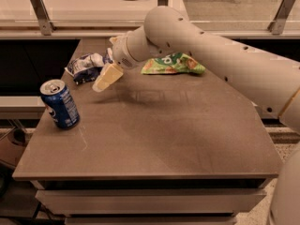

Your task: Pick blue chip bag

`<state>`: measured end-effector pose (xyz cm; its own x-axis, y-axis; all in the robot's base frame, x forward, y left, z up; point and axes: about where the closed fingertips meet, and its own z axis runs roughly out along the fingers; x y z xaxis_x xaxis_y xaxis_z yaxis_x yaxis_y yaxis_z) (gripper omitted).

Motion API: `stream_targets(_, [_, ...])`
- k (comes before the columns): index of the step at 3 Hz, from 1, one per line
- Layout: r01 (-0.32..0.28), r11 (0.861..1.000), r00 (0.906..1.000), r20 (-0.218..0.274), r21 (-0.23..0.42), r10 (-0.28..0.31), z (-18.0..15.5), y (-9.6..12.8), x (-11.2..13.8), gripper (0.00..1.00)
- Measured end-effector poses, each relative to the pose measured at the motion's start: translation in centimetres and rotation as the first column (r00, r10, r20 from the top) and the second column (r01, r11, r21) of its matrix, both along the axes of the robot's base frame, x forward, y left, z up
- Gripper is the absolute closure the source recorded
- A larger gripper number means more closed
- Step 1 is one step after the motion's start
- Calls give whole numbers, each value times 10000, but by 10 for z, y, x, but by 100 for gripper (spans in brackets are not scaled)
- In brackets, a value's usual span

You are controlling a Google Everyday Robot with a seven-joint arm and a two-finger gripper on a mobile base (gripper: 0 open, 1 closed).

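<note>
The blue chip bag is a small wrinkly dark blue and white foil bag lying at the back left of the brown table. My gripper reaches in from the right on a thick white arm and hangs just right of the bag, its cream fingers pointing down and left, close to the bag's right end. I cannot tell whether it touches the bag.
A blue soda can stands upright near the table's left edge, in front of the bag. A larger green snack bag lies at the back centre, partly behind my arm. A rail and counter run behind the table.
</note>
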<state>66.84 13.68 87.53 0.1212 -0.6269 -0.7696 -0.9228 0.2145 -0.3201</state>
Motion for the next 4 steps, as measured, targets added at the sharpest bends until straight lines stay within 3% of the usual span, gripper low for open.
stream_targets(2, [372,9993,9992,117,74,-373,-9,-5,41,0])
stream_targets(3, [357,9991,9992,193,215,-362,-7,0,51,0])
stream_targets(4, [156,9983,9999,-81,560,-151,-19,16,53,0])
